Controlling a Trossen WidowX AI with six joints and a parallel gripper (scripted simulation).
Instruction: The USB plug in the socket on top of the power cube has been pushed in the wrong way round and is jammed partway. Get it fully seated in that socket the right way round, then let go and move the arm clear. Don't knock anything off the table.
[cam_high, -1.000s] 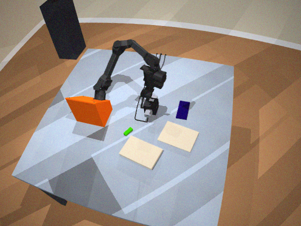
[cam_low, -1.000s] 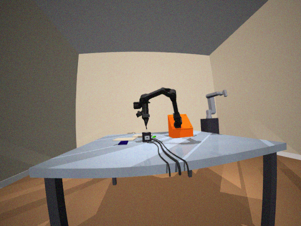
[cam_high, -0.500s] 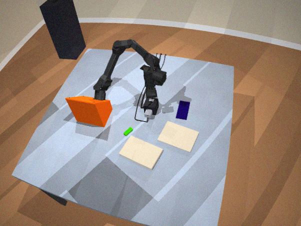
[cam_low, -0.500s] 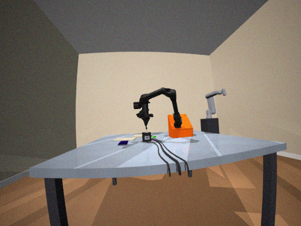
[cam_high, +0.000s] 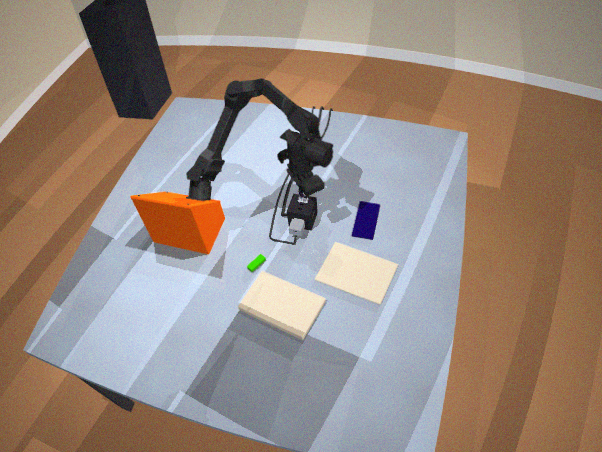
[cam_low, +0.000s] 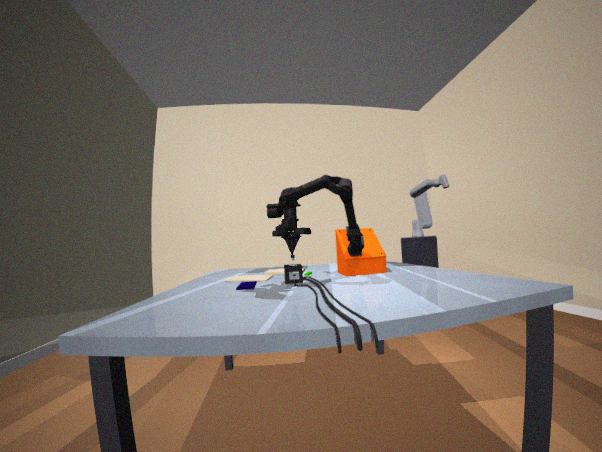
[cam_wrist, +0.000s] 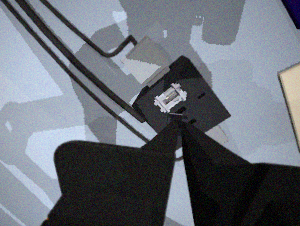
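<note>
From the top, the end effector (cam_high: 302, 192) (cam_low: 292, 256) (cam_wrist: 179, 128) hung over the power cube (cam_high: 308, 212) (cam_low: 287, 274) (cam_wrist: 209, 103); the white plug (cam_high: 298, 226) stood at the cube's side. From the exterior, the fingers were clamped on the USB plug (cam_low: 293, 259) (cam_wrist: 176, 114) above the cube. At the wrist, its seating was unclear

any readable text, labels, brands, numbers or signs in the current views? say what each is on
None readable.
Cube: no lettering can be made out; its top shows only slots and a pale fitting, too blurred to tell if marked.
Arm: no brand or number legible.
Orange box: plain faces, only small dark dots.
Blue slab: no marks seen.
</note>
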